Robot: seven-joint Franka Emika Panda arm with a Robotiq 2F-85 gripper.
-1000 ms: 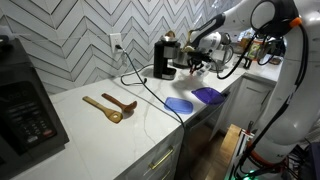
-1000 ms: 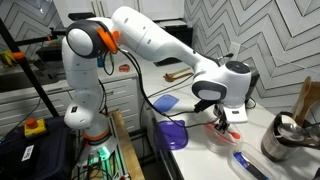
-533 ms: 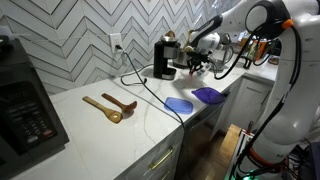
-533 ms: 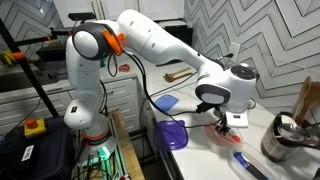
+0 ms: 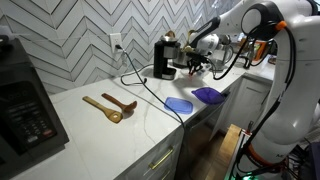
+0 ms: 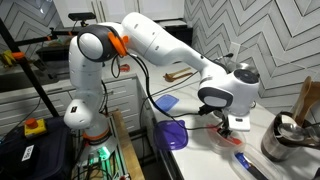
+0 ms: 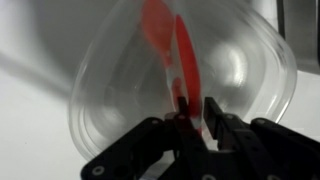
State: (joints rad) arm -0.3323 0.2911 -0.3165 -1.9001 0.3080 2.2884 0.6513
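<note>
Pincer (image 7: 197, 112): narrow, letting go of the handle end of the red spoon (image 7: 178, 55), low centre of our wrist view.
Spoon: slants up inside the tub (image 7: 85, 100), its bowl end at upper centre.
Tub: clear, sits on the white bench (image 7: 30, 140).
Why: we judge that having gripped the handle end keeps the fingers clear of the rim.

no legible text, labels or numbers

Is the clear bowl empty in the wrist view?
No, a red spoon lies inside the bowl, its handle reaching down to the pincer.
</note>
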